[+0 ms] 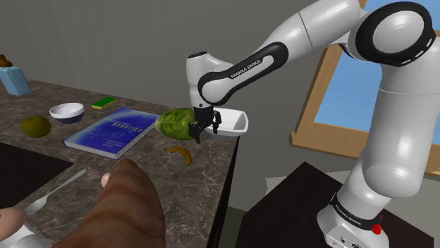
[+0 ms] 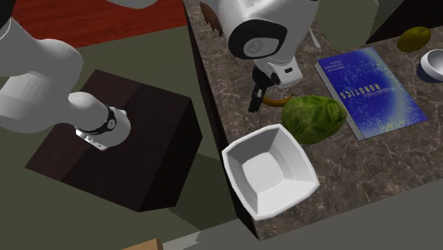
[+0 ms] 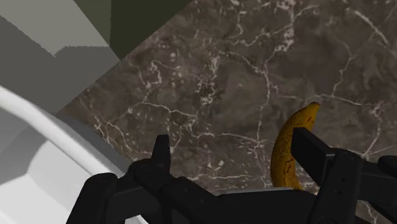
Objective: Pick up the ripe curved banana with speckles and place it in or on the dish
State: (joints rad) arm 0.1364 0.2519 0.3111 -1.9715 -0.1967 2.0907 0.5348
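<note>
A yellow curved banana (image 1: 178, 153) with brown speckles lies on the dark marble counter (image 1: 204, 183). In the second exterior view the banana (image 2: 278, 101) lies partly behind the hand. A white square dish (image 1: 236, 124) stands at the counter's corner, its rim (image 2: 250, 138) close to the edge. My gripper (image 1: 196, 134) hangs over the counter between dish and banana. Seen from the wrist, my gripper (image 3: 230, 137) is open, the banana (image 3: 289, 149) lies just beside one finger on its inner side, untouched, and the dish rim (image 3: 51, 127) is beyond the other finger.
A green leafy head (image 1: 176, 122) sits beside the dish, next to a blue book (image 1: 113, 132). Farther along are a small white bowl (image 1: 66, 111), an olive fruit (image 1: 34, 126), a green sponge (image 1: 105, 103), a spoon (image 1: 56, 190) and a brown loaf (image 1: 123, 211). The counter edge drops off near the dish.
</note>
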